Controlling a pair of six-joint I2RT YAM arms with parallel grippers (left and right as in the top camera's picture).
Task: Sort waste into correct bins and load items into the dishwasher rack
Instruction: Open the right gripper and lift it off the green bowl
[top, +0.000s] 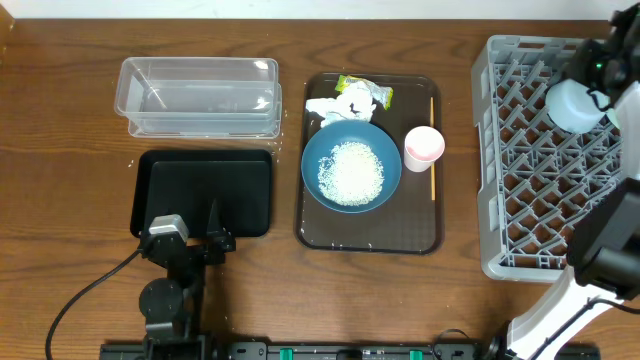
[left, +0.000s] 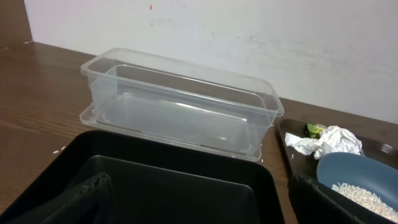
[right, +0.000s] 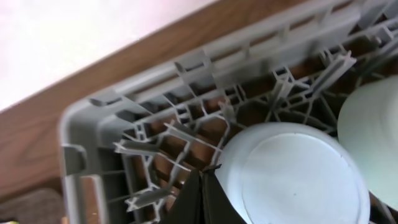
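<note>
The job looks well short of halfway to me, with all the waste and three of the items yet to be moved. Two bowls are in the dishwasher rack at the right of the desk. The light-blue bowl lies upside down on the lattice near a corner, and the mint-green bowl is just beside it. The right claw is pinched fully closed at the blue bowl's rim; whether it nips the rim or only touches it I cannot tell. Everything else sits on the brown serving tray. The deep-blue dish has the rice heaped in it, the crumpled tissue and the yellow-green wrapper are at the tray's far end, and the pink cup and wooden stick are along its right side. Both bins are empty: the clear tub and, in front of it, the black tray. The left claw hovers over the black tray's near edge, spread wide and holding nothing.
</note>
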